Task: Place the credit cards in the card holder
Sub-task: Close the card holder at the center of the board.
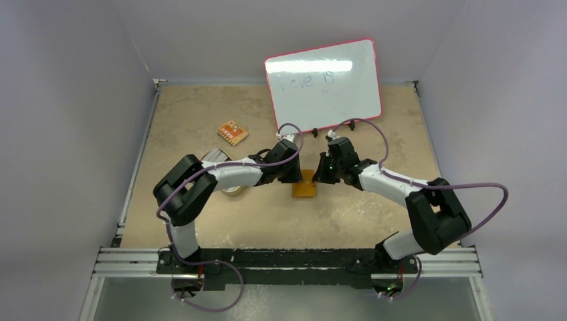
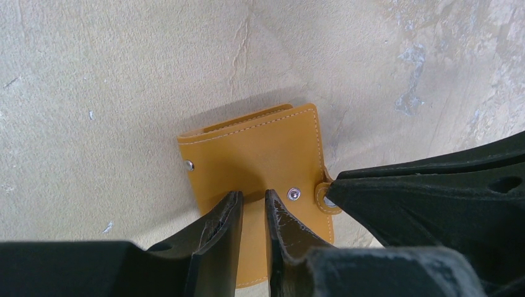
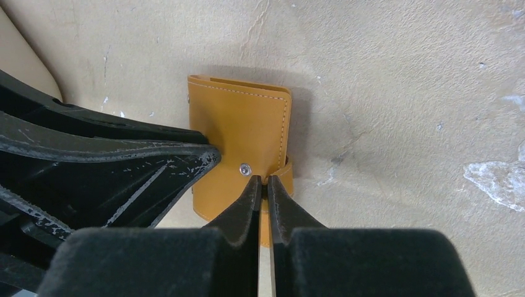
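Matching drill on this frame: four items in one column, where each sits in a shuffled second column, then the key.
Items
1. white rectangular whiteboard with red rim
2. orange leather folding card holder
3. orange patterned flat square piece
4. right end effector

Places
A. far-left area, on its own
B. tips at the holder's snap tab
C. propped up at the back
D. lying flat at centre

Pairs: 1-C, 2-D, 3-A, 4-B
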`<state>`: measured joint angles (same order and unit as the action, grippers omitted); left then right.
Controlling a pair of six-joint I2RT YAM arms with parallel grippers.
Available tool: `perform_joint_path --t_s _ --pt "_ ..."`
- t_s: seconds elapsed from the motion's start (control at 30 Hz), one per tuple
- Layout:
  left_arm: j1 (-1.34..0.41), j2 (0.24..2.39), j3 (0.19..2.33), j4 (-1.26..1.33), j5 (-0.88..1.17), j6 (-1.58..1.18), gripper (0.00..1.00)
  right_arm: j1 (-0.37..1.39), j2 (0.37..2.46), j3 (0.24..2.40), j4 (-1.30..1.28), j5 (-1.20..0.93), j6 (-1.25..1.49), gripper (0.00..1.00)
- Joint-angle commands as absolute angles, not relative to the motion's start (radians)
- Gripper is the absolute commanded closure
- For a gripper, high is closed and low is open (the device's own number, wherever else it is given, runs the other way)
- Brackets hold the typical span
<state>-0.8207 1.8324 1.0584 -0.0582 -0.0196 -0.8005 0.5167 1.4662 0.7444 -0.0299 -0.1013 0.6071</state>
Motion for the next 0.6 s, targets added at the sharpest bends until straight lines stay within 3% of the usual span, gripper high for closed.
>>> perform_joint_path --t_s 0.0,0.57 --pt "-0.816 1.878 1.042 -0.101 -0.089 -0.784 0.8 0.516 1.435 0.746 0.025 -0.14 0.616 0.95" --pt "-0.816 1.851 1.001 -0.029 -0.035 -0.849 0.8 0.516 1.519 0.733 0.102 -0.225 0.631 0.81"
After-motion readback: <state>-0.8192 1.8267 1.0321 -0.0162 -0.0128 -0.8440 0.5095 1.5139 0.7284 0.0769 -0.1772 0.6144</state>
